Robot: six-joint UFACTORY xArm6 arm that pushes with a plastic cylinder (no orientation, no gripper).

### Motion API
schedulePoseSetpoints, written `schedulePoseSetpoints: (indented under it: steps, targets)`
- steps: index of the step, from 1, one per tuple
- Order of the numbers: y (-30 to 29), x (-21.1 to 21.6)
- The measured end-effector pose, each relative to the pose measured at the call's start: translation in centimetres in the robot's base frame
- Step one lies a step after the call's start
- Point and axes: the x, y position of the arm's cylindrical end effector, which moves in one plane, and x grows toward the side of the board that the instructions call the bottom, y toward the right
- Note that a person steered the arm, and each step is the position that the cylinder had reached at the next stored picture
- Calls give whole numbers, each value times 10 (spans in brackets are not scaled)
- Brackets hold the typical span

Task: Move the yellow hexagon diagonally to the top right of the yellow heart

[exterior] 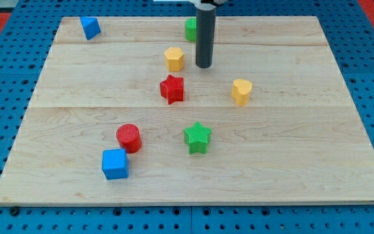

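Yellow and six-sided, the hexagon (174,58) sits upright on the wooden bench (304,162) in the upper middle of the view, its flat top paler than its sides. My tip (204,66) rests on the bench just beside it on the view's right, with a narrow gap between them. I have no gripper, only this dark rod, so nothing stands apart or together and nothing is clamped.

The yellow heart (241,91) lies lower and toward the view's right, well apart from the hexagon, and my rod stands between the two. A red star (172,89) sits near the hexagon, directly below it in the view. A green block (191,28) at the view's top is partly hidden behind my rod, so I cannot tell its shape. A blue block (90,27) lies near the top left corner. Lower down are a green star (197,137), a red cylinder (128,138) and, just below it, a blue cube (115,163).
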Motion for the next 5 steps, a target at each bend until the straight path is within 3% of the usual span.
schedulePoseSetpoints:
  steps: [3,5]
  targets:
    - [-127,2]
    - [-41,-28]
